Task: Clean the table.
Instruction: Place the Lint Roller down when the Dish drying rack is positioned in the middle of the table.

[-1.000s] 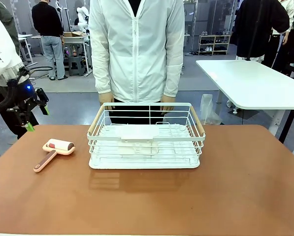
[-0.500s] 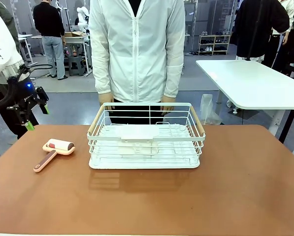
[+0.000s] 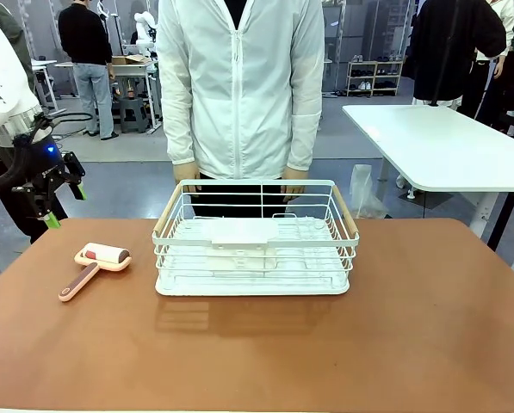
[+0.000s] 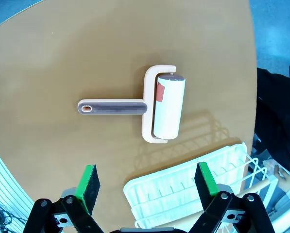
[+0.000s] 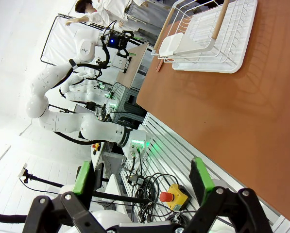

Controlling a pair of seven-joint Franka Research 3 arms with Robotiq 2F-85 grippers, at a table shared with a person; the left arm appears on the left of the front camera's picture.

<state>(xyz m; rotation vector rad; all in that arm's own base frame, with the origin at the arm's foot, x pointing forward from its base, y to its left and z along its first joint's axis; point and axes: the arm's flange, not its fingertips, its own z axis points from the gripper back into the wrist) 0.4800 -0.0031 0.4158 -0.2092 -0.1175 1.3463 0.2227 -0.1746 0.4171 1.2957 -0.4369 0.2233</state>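
The reddish-brown table [image 3: 394, 327] carries a pink lint roller [image 3: 102, 257] at its left and a white wire basket [image 3: 346, 215] in the middle. My left gripper [image 3: 65, 206] hangs open in the air over the table's left part, above and left of the roller. In the left wrist view the roller [image 4: 166, 108] lies on the table [image 4: 62, 58] ahead of the open left gripper [image 4: 145, 180], with a corner of the basket [image 4: 183, 189] by the right finger. My right gripper [image 5: 141, 177] is open and holds nothing, off the table's [image 5: 222, 121] near edge.
A person in a white jacket [image 3: 238, 86] stands at the far side, hands just behind the basket. A white table [image 3: 446, 146] stands at the back right. A red emergency button [image 5: 176, 196] and cables lie below the right gripper. The basket [image 5: 232, 48] sits farther off.
The left arm's upper part has shifted very slightly; its gripper stays open in the same spot. Roller and basket have not moved.
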